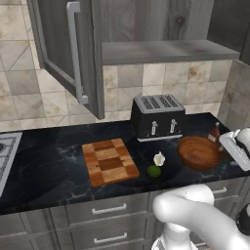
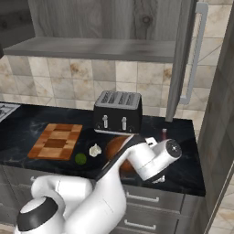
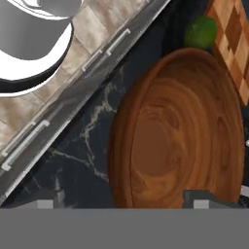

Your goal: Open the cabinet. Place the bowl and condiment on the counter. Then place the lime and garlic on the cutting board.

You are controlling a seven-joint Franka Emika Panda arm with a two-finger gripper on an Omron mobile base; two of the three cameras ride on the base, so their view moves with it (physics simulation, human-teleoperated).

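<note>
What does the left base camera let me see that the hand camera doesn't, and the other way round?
Left base view alone: the open cabinet, the toaster, the garlic, the condiment behind the bowl, and a stove corner.
Hand view alone: tiled floor.
Shared: the bowl, lime, cutting board, counter and drawers.

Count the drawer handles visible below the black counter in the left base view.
3 short silver drawer handles: upper left, lower left, upper right beside the white robot arm, which may hide others.
</note>
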